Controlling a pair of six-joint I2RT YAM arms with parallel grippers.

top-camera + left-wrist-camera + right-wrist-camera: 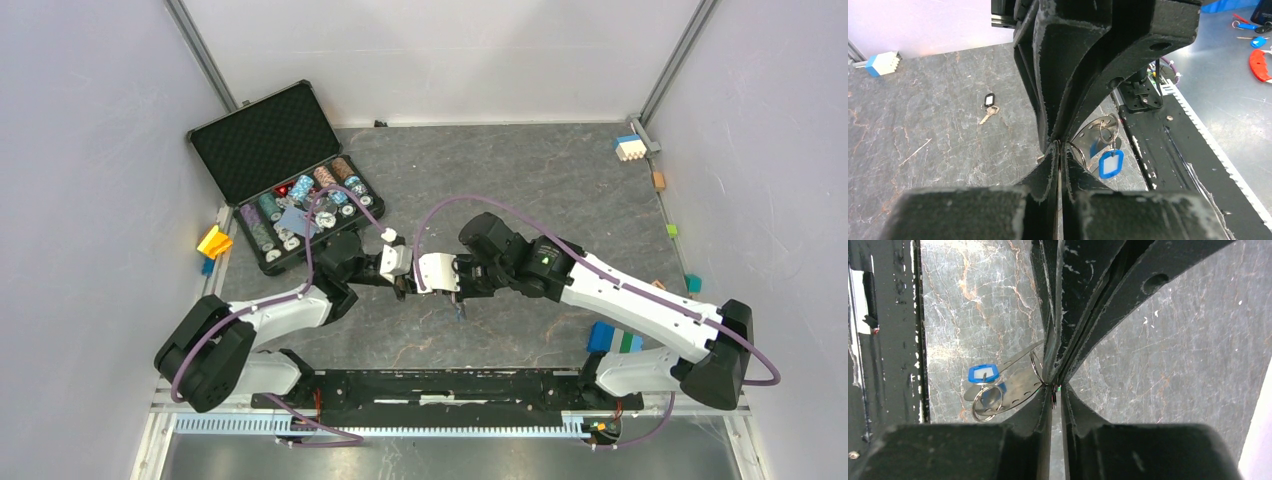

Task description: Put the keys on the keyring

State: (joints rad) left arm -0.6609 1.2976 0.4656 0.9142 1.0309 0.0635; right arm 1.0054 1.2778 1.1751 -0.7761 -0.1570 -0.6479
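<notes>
Bright, even, diffuse light, faint shadows; left gripper (1059, 150) slightly soft up close.

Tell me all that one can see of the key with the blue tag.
The key with the blue tag has an oblong blue plastic tag with a white label window. A silver split ring joins the tag to a flat metal blade with holes. It seems to hang above the table, close to the jaws.
</notes>
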